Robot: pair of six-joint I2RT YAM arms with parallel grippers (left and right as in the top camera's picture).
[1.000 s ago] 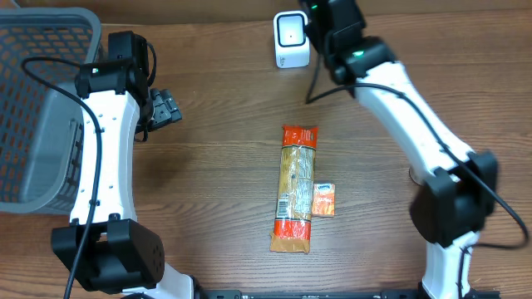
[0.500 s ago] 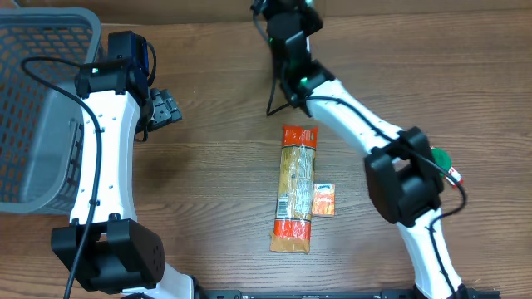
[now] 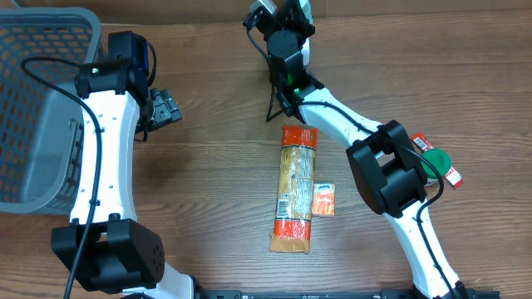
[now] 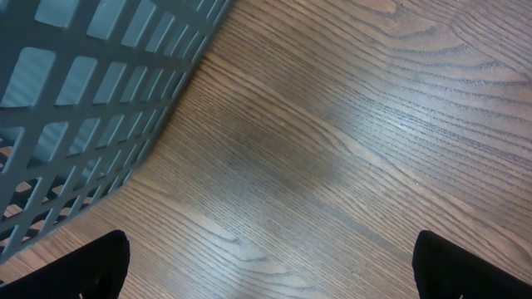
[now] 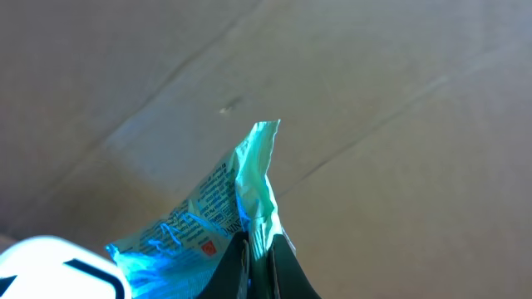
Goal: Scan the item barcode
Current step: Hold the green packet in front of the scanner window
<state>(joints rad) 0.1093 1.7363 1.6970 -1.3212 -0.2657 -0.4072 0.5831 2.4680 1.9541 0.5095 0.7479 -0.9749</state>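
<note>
Pinched by the right end effector (image 5: 253,264) just beside the scanner (image 5: 46,264), the sachet (image 5: 218,203) looks light, limp and crinkly, best held by its sealed edge; left end effector (image 4: 270,270) spread.

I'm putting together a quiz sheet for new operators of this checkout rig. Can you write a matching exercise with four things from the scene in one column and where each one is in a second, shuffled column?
Things
1. mesh basket
2. long snack pack
3. small orange sachet
4. blue-green wrapper

Places
A. pinched in the shut right claw
B. lying flat in the middle, orange at both ends
C. at the far left of the table
D. close beside the long snack pack

Pairs: 1-C, 2-B, 3-D, 4-A
</note>
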